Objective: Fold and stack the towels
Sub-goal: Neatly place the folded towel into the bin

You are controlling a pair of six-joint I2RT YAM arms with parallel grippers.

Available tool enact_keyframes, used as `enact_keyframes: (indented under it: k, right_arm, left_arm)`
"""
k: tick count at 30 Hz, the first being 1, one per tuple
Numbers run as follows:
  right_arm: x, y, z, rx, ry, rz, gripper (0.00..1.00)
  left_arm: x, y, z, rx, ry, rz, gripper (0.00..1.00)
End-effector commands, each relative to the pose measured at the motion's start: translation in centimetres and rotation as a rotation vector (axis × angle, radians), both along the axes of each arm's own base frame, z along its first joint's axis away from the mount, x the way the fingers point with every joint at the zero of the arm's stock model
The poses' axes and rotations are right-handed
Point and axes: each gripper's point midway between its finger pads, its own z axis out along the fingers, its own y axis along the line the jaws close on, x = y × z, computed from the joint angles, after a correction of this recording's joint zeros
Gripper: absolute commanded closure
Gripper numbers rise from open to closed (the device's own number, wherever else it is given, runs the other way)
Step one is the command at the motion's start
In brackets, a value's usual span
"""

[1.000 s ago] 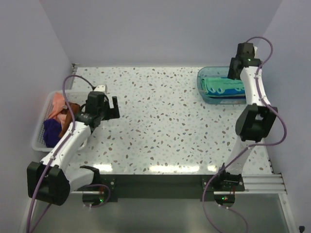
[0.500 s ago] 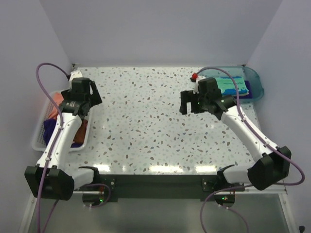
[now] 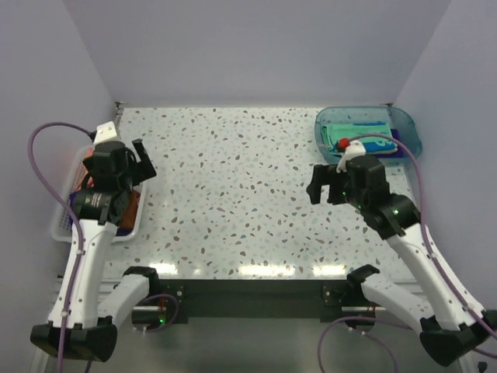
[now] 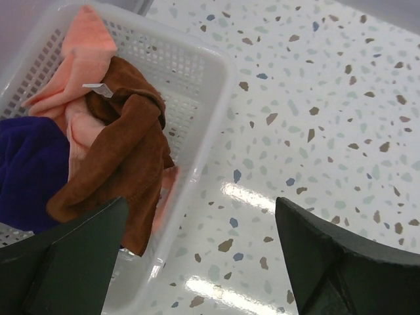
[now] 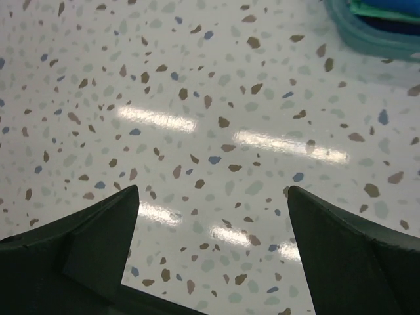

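Left gripper, jaws wide and empty, is nearest; brown towel lies at frame left. Right gripper equally spread, empty.

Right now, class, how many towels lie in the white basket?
3: pink at the far end, brown across the middle, purple at the near left; more may hide underneath.
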Motion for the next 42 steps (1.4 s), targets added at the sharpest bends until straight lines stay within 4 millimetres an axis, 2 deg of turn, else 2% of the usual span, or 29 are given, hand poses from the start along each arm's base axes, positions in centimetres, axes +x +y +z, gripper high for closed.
enact_keyframes:
  k: [1, 2, 5, 6, 9, 16, 22, 29, 42]
  right_arm:
    - [-0.9, -4.6, 4.0, -0.046, -0.153, -0.193, 0.02]
    - [-1.6, -6.3, 5.3, -0.059, -0.208, -0.255, 0.01]
    - [-2.7, -8.8, 7.3, -0.069, -0.289, -0.357, 0.02]
    - [-3.4, -9.7, 8.2, -0.055, -0.334, -0.383, 0.01]
    - [-4.6, -11.6, 9.5, -0.047, -0.424, -0.447, 0.01]
    - [-6.2, -13.4, 10.5, -0.018, -0.558, -0.497, 0.01]
    - [-6.1, -13.2, 10.4, -0.005, -0.593, -0.481, 0.01]
    - [-5.7, -13.0, 9.8, -0.008, -0.601, -0.477, 0.01]
    - [-4.7, -12.6, 9.4, -0.019, -0.613, -0.472, 0.02]
  left_arm:
    - [-2.4, -1.2, 1.9, -0.028, -0.082, -0.095, 0.00]
    - [-3.6, -1.3, 3.1, -0.029, -0.141, -0.106, 0.00]
    - [-6.1, -1.6, 5.4, -0.027, -0.234, -0.138, 0.00]
    - [-6.7, -1.6, 5.7, -0.027, -0.243, -0.139, 0.00]
    - [-8.6, -1.7, 6.5, -0.021, -0.298, -0.159, 0.00]
    - [-13.6, -0.7, 9.3, 0.026, -0.514, -0.149, 0.00]
    - [-16.4, 0.1, 10.2, 0.034, -0.646, -0.120, 0.00]
    - [-16.8, 0.7, 9.4, 0.006, -0.708, -0.068, 0.00]
    - [-17.8, 2.0, 10.5, -0.009, -0.820, 0.016, 0.00]
